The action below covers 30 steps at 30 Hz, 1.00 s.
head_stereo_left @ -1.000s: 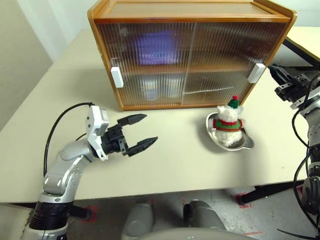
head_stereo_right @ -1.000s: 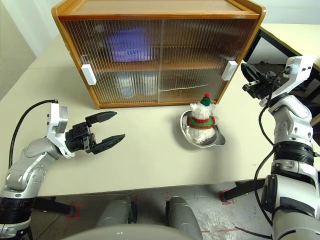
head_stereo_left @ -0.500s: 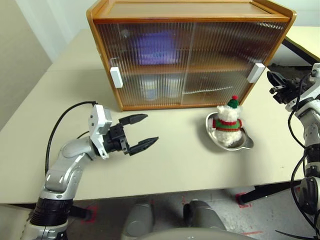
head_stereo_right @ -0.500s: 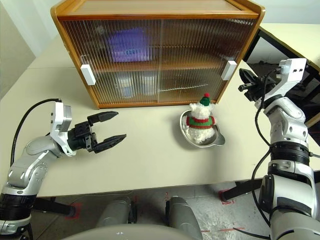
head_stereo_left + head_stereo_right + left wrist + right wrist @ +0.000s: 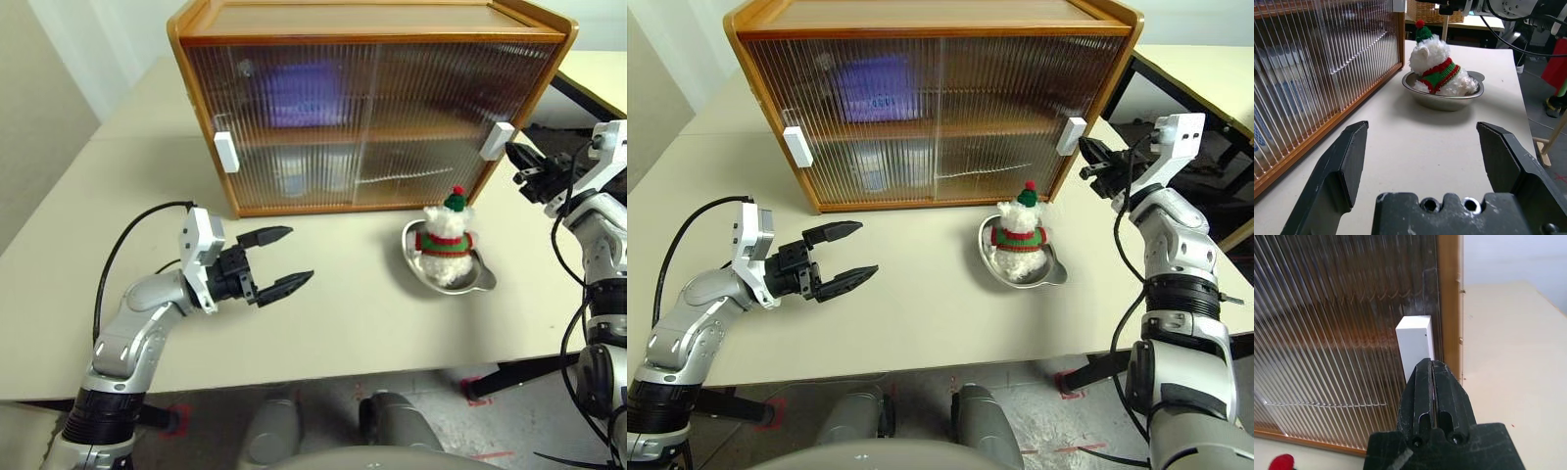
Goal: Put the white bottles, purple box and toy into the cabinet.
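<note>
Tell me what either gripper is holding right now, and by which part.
Nothing. The left gripper is open over the table; the right gripper is shut, empty, near the cabinet's handle.

R gripper (image 5: 1085, 157) moved in toward cabinet's (image 5: 940, 98) R handle (image 5: 1071, 135), now touching it.

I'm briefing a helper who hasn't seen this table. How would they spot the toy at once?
Find the big orange-brown cabinet with ribbed sliding doors on the pale table. Just in front of its right end sits a shallow steel dish, and the toy is in it: a white plush bear in a red-and-green sweater and hat.
</note>
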{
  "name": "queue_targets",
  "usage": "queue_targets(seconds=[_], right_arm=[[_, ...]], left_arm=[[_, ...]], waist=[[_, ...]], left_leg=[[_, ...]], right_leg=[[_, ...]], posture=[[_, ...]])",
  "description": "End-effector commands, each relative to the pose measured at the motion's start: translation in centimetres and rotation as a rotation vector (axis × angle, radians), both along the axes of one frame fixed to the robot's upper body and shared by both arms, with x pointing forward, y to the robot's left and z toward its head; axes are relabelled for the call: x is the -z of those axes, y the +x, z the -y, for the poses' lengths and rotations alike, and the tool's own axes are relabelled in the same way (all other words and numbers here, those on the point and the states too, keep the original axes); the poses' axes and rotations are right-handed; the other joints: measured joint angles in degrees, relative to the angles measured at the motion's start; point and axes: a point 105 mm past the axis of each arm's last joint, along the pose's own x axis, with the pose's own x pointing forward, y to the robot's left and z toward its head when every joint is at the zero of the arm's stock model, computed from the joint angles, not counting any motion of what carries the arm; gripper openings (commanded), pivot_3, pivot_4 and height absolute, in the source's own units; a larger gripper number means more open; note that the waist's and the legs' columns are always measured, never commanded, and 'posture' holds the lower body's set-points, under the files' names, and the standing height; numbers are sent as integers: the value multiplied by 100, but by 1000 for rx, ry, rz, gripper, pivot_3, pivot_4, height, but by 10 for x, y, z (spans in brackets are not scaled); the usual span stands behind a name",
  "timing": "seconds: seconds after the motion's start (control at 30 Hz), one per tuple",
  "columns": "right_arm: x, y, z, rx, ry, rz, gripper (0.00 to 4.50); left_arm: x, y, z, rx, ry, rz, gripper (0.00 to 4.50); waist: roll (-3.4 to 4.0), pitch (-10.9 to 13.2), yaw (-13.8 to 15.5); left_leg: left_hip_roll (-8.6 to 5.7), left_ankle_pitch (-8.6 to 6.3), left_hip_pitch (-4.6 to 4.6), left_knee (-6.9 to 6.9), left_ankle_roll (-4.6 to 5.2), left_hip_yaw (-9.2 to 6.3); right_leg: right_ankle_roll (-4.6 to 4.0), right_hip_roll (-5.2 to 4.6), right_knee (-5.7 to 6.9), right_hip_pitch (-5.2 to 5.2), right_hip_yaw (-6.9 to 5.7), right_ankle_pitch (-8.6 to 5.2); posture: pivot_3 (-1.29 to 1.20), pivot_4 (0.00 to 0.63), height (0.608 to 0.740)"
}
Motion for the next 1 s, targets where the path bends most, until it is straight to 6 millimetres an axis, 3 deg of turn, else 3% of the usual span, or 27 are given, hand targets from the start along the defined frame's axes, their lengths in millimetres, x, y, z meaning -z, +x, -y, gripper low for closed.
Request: queue_targets(seconds=[0.03,0.23,0.53,1.0], right_arm=[[-6,4,-13,-54,-5,11,37],[-9,6,-27,-120,-6,16,37],[-7,2,-22,-129,-8,7,37],[-9,16,-69,-276,30,18,37]], left_arm=[[1,0,3,5,15,6,4500],[0,0,1,0,16,7,4500],[2,-1,3,7,21,1,4500],[2,0,1,-3,28,0,4500]], waist=[[0,0,-7],[1,-1,-78],[1,-1,-80],[6,0,-133]], left_leg=[[0,0,0,0,0,0],[2,0,1,0,0,0],[1,0,1,0,0,0],[4,0,4,0,0,3]], right_leg=[[0,0,0,0,0,0],[-1,1,2,0,0,1],[0,1,2,0,-1,1],[-3,1,3,-1,-2,3]], posture=[[214,0,740],[212,0,740],[208,0,740],[223,0,740]])
